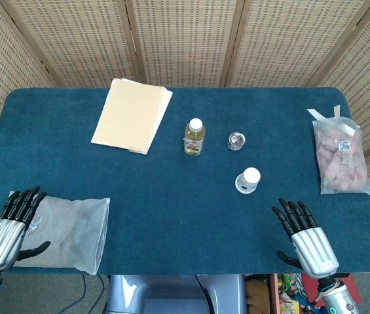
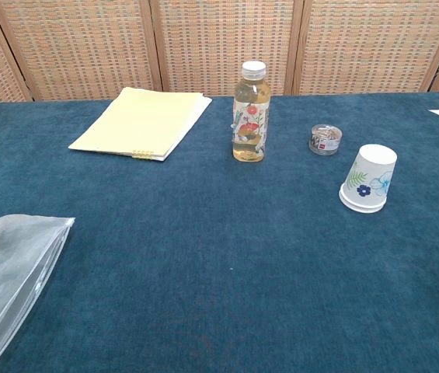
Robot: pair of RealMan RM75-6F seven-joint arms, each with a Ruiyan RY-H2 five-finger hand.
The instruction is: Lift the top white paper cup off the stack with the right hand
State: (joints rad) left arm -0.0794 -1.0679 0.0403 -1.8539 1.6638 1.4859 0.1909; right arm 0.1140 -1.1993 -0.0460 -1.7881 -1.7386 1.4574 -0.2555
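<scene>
Approach step: right hand spread, empty; inverted paper cup stack ahead, slightly left. Next: reach, pinch top cup.

On the counter: one stack of white paper cups, set upside down with a flower print — how many cups are nested in it cannot be told. One bottle with a white cap and yellowish liquid, one small clear round container, one pale yellow pad of paper. Two plastic bags — one greyish bag at the near left corner, one bag of pinkish contents at the right edge — and two robot hands, left hand and right hand.
</scene>
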